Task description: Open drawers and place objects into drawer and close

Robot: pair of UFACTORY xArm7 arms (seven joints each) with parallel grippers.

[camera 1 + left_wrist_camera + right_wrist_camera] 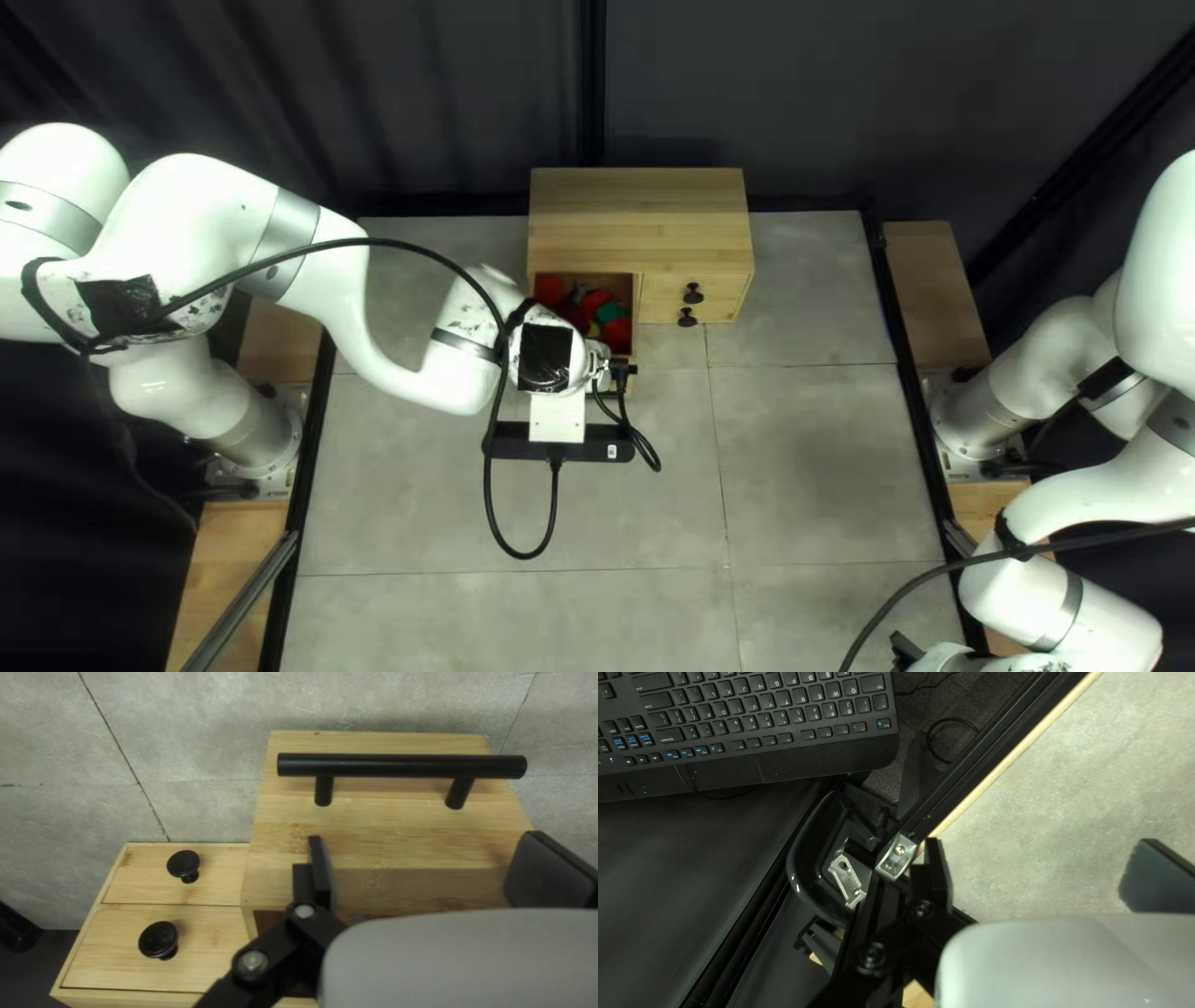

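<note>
Left wrist view: left claw (427, 865) wide near handle (402, 766); right claw (1042, 866) also wide; to close, push drawer front (386, 824) squarely, mid-width.

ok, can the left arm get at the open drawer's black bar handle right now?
Probably yes: its end effector is open near the bar handle, nothing visible between them, though the fingers spread parallel to it, so gripping likely needs a wrist turn.
</note>
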